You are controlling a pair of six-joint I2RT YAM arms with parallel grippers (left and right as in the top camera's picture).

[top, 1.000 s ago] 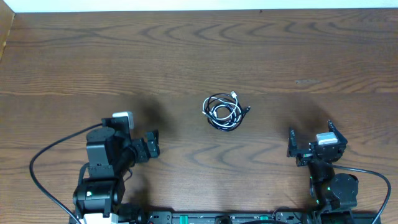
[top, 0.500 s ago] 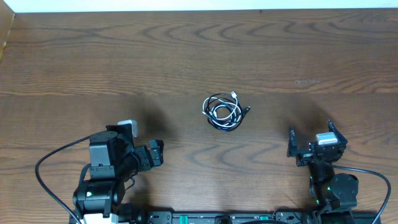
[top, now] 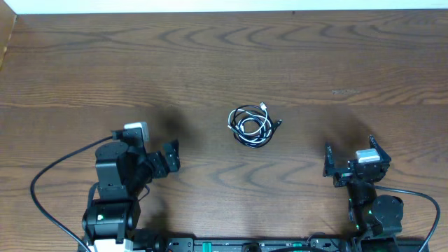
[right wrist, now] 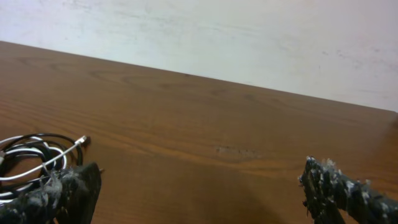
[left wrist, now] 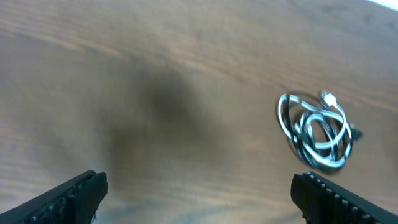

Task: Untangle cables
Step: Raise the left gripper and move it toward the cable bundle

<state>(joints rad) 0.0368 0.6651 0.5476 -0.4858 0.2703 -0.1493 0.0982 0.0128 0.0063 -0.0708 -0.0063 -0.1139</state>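
I see the cables (top: 252, 127) lying as one small tangled coil near the middle of the overhead frame, white and black strands looped through one another on the wooden table (top: 210, 56). A small white plug end sticks out at the coil's upper right.

My left gripper (top: 172, 157) sits at lower left of that frame, its jaws spread wide and holding nothing. From the left wrist view, which is a bit blurred, the coil (left wrist: 316, 132) shows at the right side, above the right-hand finger (left wrist: 326, 196) and well apart from it.

My right gripper (top: 348, 147) sits at lower right of the overhead frame, also gaping wide with nothing between its fingers. In the right wrist view the coil (right wrist: 31, 158) lies at the lower left edge, partly hidden behind one finger (right wrist: 59, 193).
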